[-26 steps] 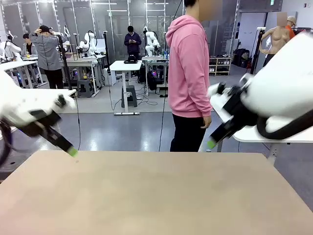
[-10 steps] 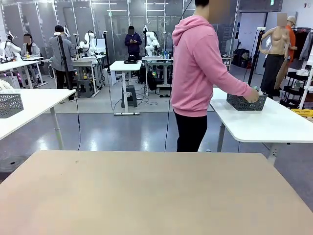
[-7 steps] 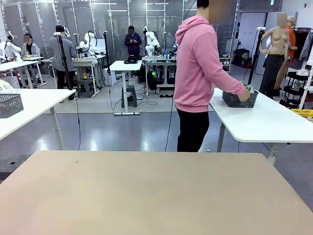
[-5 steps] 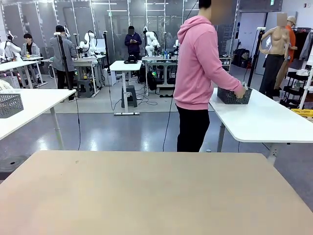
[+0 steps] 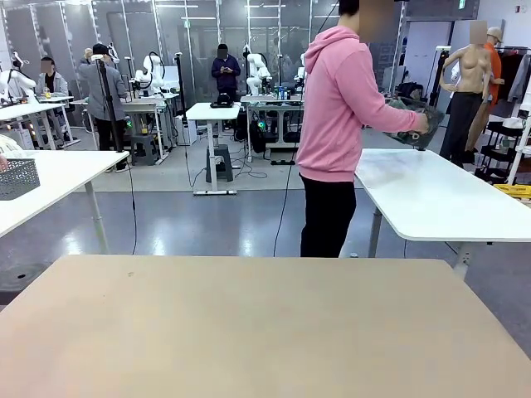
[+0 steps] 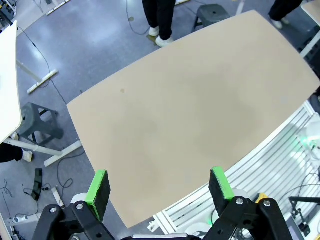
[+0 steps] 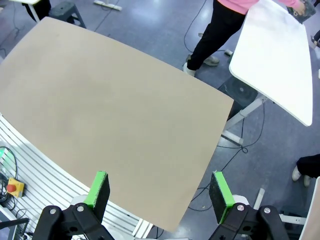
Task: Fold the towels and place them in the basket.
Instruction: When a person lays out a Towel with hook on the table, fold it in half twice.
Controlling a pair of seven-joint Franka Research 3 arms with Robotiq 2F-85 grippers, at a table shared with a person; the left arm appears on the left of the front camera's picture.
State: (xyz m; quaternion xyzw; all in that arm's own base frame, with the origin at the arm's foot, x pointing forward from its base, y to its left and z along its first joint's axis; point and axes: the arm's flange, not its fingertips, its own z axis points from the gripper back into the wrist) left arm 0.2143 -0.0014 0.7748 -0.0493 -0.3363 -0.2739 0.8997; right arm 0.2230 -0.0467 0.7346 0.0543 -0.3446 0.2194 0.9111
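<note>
Plain tan table (image 5: 249, 332), dark grey mesh basket (image 5: 406, 135), pink hoodie (image 5: 332, 108), white side table (image 5: 431, 199)

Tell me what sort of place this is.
Probably a robotics lab or workshop hall: white work tables on a polished grey floor, people at benches farther back, and the left gripper and right gripper open above a tan table.

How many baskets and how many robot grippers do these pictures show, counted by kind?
Baskets: 2 (held basket in the person's hands, left basket on a white table)
Grippers: 2 (left gripper, right gripper, both open)
Total: 4
</note>
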